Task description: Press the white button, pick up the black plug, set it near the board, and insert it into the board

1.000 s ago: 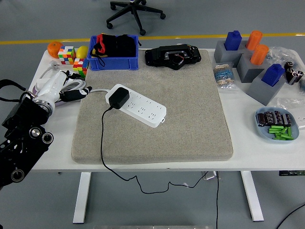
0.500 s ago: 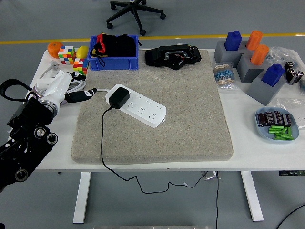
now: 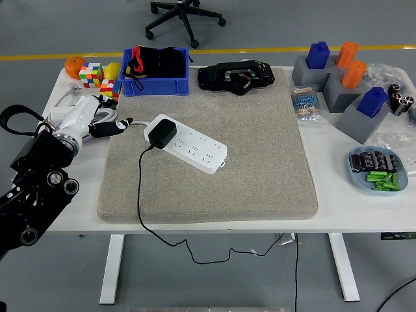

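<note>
A beige felt mat [image 3: 260, 162] covers the middle of the white table [image 3: 364, 214], probably to give the work a soft, non-slip surface. On it, toward ten o'clock from the mat's centre, lies the white rectangular power strip [image 3: 188, 144], set on a diagonal that runs from ten o'clock down to four o'clock. The black block-shaped plug [image 3: 160, 132] sits at the strip's ten o'clock end, apparently seated in a socket there, and its black cable [image 3: 139, 195] trails toward six o'clock, over the mat's near edge and off the table. The slack hanging below suggests nothing is pulling on the plug. I cannot make out the white button against the white casing.

The left hand [image 3: 97, 120], white with dark fingertips, hovers at nine o'clock from the plug, just beyond the mat's edge and above a tangle of white cable [image 3: 65, 101]. Its fingers look loosely extended toward the strip and hold nothing, a posture that suits a press or a reach rather than a grasp. The black left arm [image 3: 32, 188] comes in from the lower left corner. No right hand shows.

At twelve o'clock a blue plastic bin [image 3: 156, 81] and a black device [image 3: 235, 76] sit clear of the strip, and at two o'clock grey blocks with blue and orange pegs [image 3: 338, 78] stand well apart from it, so the hand's path looks open.
</note>
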